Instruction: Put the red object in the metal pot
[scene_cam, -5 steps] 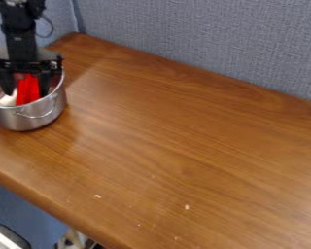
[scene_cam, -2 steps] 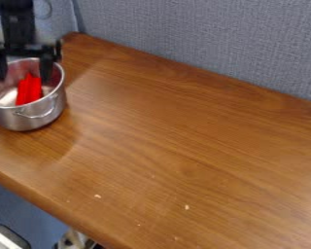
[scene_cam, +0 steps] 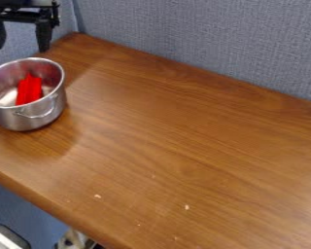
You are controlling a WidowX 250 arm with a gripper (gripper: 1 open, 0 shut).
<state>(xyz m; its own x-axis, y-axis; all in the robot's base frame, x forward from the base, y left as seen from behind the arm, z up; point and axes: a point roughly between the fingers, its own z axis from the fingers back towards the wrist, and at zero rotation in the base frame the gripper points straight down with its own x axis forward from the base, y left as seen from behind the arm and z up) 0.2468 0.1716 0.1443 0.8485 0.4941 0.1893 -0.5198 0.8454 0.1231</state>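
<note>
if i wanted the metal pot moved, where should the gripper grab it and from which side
Probably the metal pot by its rim, coming straight down from above with one finger inside the wall and one outside. Its straight sides and open top allow that. Pick the rim's right side, since the table is open on that side.

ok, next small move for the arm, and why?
Probably just lift the gripper a bit more and park it clear. The red object already lies inside the metal pot, the jaws stand open and empty above the pot's rim, and nothing else on the table needs handling.
</note>
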